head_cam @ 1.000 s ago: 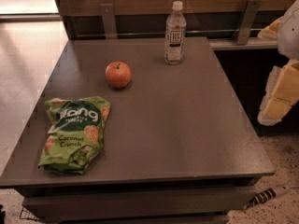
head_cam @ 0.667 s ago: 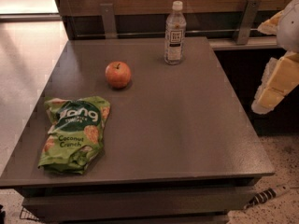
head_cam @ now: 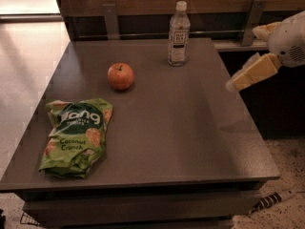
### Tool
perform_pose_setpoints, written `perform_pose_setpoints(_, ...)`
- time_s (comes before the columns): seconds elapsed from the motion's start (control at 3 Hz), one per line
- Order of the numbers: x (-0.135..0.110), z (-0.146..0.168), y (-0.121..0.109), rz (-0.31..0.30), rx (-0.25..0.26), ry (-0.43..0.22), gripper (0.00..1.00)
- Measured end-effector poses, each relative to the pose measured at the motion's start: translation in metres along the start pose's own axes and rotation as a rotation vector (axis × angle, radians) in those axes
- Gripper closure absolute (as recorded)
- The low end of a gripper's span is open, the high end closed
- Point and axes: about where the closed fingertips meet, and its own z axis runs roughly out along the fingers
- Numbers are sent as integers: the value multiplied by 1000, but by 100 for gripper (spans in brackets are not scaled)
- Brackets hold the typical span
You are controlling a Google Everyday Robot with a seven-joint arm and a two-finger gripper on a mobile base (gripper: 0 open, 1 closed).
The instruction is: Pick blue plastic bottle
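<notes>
The blue plastic bottle [head_cam: 178,35] is slim and clear, with a white cap and a pale label. It stands upright at the far edge of the grey table [head_cam: 181,128], right of centre. My gripper [head_cam: 244,58] hangs in the air at the table's right edge, to the right of the bottle and a little nearer than it, well apart from it. Its pale yellow fingers [head_cam: 252,73] point left and down and stand apart, with nothing between them.
A red apple [head_cam: 120,76] sits left of the bottle. A green snack bag [head_cam: 76,136] lies at the near left. A wooden back wall with metal brackets [head_cam: 110,20] runs behind the table. A dark gap lies at the right.
My gripper has moved left, from beyond the table's right side to over its right edge, closer to the bottle. The bottle, apple and bag have not moved.
</notes>
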Motion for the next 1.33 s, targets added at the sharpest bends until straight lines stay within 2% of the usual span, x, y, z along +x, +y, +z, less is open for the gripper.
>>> perform_pose_setpoints(0.33,-36,29,-48,50,60,-269,0)
perform_pose_setpoints(0.67,-52,45,-71,94,58,-388,0)
perform_pose_setpoints(1.0,-52,45,-71,94,58,-388,0)
perform_pose_setpoints(1.33,-51,64,-85,118,67,-414,0)
